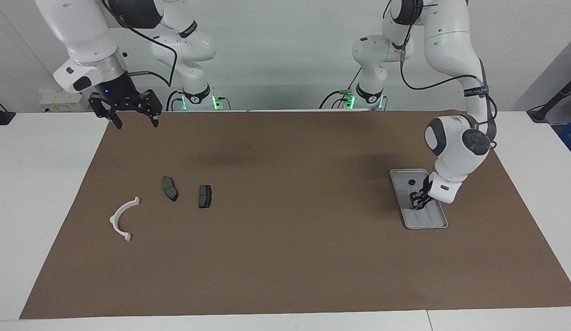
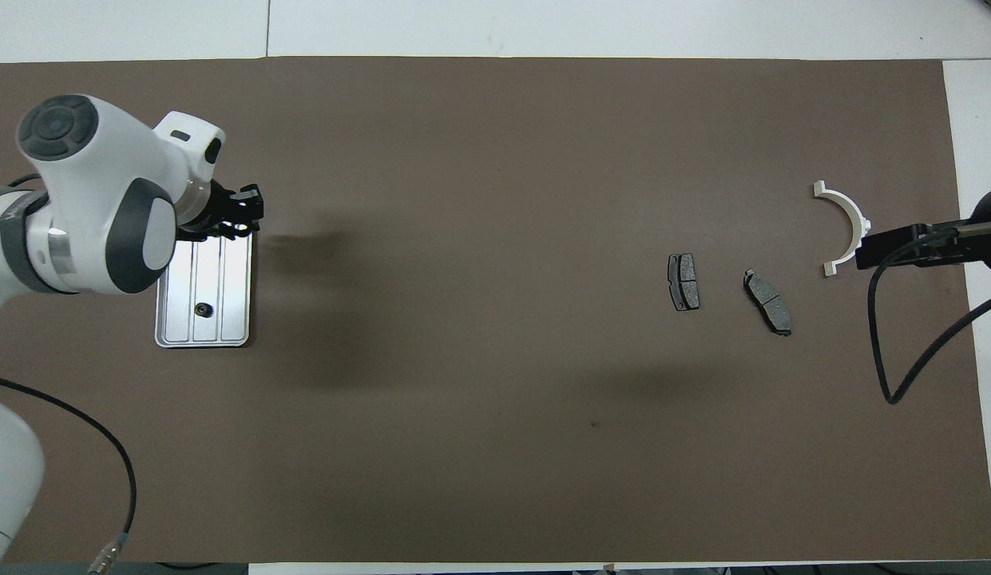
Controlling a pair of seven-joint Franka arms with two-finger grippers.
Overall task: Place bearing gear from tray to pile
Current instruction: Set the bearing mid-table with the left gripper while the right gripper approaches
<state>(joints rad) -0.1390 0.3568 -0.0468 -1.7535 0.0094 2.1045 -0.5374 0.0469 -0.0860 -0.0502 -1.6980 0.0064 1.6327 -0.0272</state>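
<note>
Table (image 1: 46, 193): one, white, bearing everything listed below.
Mat (image 1: 285, 257): one brown sheet covering most of the table top.
Arms: two. The left arm reaches over the tray; the right arm waits, raised, at its own end of the table.
Tray (image 1: 432, 221) (image 2: 223, 275): one, silver-grey, ridged, at the left arm's end of the mat. Its long axis runs from the robots' side away from them, the ridges lying the same way.
Left gripper (image 1: 418, 202) (image 2: 238, 220): one, over the part of the tray farther from the robots, low above its floor. Fingers drawn close together around something small and dark; what it is cannot be made out, nor which way it points.
Right gripper (image 1: 134, 120): one, in the air over the mat's edge at the right arm's end. Fingers spread wide, nothing between them.
White bracket (image 1: 123, 218) (image 2: 846, 228): one, semicircular, flat on the mat at the right arm's end.
Brake pads: two, dark grey, flat, side by side and apart. First pad (image 1: 170, 188) (image 2: 767, 302) lies nearest the bracket; second pad (image 1: 204, 196) (image 2: 683, 281) lies toward the table's middle.
Bearing gear (image 1: 412, 182) (image 2: 200, 308): one seen, small, dark, round, lying in the tray on the part nearer to the robots, clear of the left gripper. No long axis discernible.
</note>
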